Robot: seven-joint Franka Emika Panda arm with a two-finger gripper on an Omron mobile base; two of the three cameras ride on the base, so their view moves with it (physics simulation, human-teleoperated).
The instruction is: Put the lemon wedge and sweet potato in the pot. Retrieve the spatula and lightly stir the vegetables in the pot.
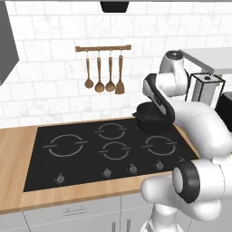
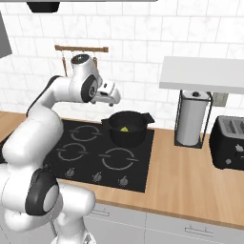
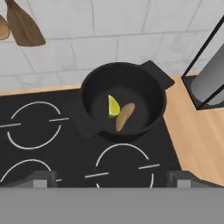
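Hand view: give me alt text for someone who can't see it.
A black pot on the stovetop holds a lemon wedge and a sweet potato, lying side by side on its bottom. The tool hangs open above the cooktop, holding nothing. Wooden utensils hang on the tiled wall; a paper towel holder stands on the counter.

Flat, even light fills this rendered kitchen, with no visible lamp and no hard glare. The white tiled wall [image 1: 54,68] reads bright in all three views, its marbling faint. Soft shading darkens the inside of the squat round black pot [image 3: 124,98], where the yellow-green lemon wedge [image 3: 113,106] stands out sharply. The glossy white robot arm [image 2: 43,119] carries gentle grey shading on its undersides. Edges look slightly soft and pixelated throughout; straight lines stay straight toward the borders.
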